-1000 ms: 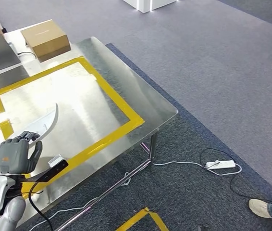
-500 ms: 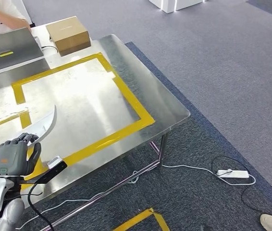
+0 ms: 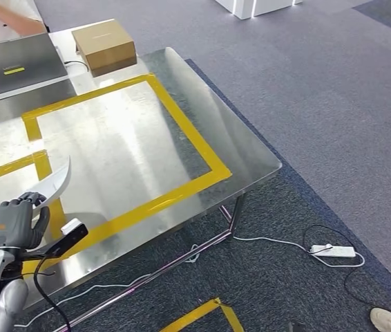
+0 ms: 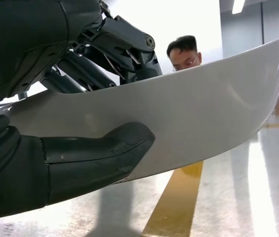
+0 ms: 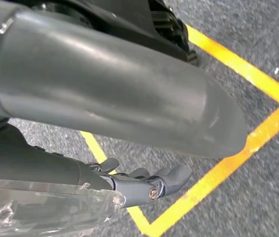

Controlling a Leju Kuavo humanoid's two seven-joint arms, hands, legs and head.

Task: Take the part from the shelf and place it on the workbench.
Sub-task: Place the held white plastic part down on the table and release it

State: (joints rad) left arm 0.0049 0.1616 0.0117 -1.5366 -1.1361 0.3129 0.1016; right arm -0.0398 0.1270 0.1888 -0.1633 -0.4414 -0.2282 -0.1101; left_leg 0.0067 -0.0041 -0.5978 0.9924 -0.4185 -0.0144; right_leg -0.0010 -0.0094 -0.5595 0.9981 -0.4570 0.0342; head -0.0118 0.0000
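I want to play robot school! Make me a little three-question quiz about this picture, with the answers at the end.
1. True or false: the left hand holds the curved white part.
2. What colour is the tape on the metal workbench? A) red B) yellow C) blue
3. Fill in: at the far end of the workbench, beside the laptop, sits a brown cardboard ____.

Key
1. True. The thumb presses on one face and the fingers wrap the other.
2. B.
3. Box.
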